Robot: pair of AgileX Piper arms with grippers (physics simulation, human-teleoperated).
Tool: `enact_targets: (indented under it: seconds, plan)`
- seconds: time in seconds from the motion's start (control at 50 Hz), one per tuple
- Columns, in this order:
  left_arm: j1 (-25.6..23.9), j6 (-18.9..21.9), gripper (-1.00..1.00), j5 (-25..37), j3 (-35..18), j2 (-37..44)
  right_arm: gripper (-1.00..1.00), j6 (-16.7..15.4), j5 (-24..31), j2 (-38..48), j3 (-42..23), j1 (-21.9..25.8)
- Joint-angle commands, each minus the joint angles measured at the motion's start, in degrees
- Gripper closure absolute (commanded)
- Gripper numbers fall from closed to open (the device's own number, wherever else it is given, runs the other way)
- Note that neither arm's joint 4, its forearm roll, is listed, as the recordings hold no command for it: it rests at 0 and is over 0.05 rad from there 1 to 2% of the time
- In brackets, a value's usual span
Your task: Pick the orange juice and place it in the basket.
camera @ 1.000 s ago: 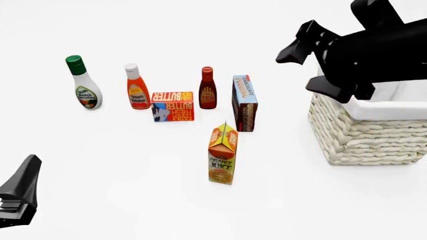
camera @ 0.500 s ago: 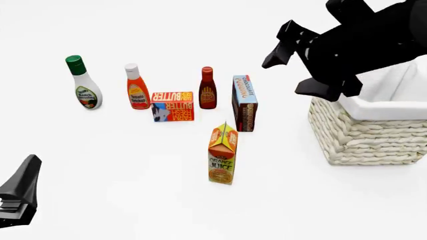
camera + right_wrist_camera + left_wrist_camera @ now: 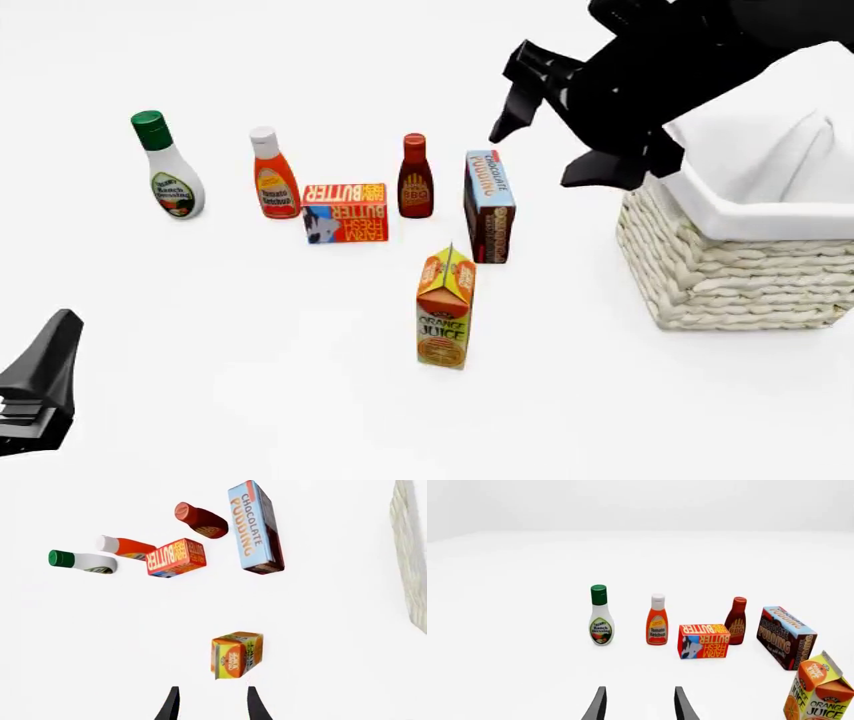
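The orange juice is a tall orange-and-yellow carton standing upright at the middle of the table; it also shows in the left wrist view and the right wrist view. The basket, cream wicker with a white lining, stands to its right. My right gripper is open and empty, high above the pudding box and left of the basket; in its wrist view the carton lies just ahead of the fingers. My left gripper is open and empty, low at the front left.
Behind the carton stand a ranch dressing bottle, a ketchup bottle, a red butter box, a dark sauce bottle and a chocolate pudding box, the last close to the carton.
My right arm has swung left, off the basket and toward the groceries, uncovering the basket's opening. The left arm and all objects have not moved.
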Motion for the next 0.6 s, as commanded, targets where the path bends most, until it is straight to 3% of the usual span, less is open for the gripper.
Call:
enact_targets:
  seconds: [0.02,0.6]
  plan:
    - [-0.03,0.02,-1.0,0.04,0.05,-0.11,-1.0,-0.43,3.16,4.59,-4.62,2.3]
    - [-0.01,0.0,-1.0,0.04,0.05,-0.11,-1.0,-3.12,11.5,13.99,-14.33,3.15]
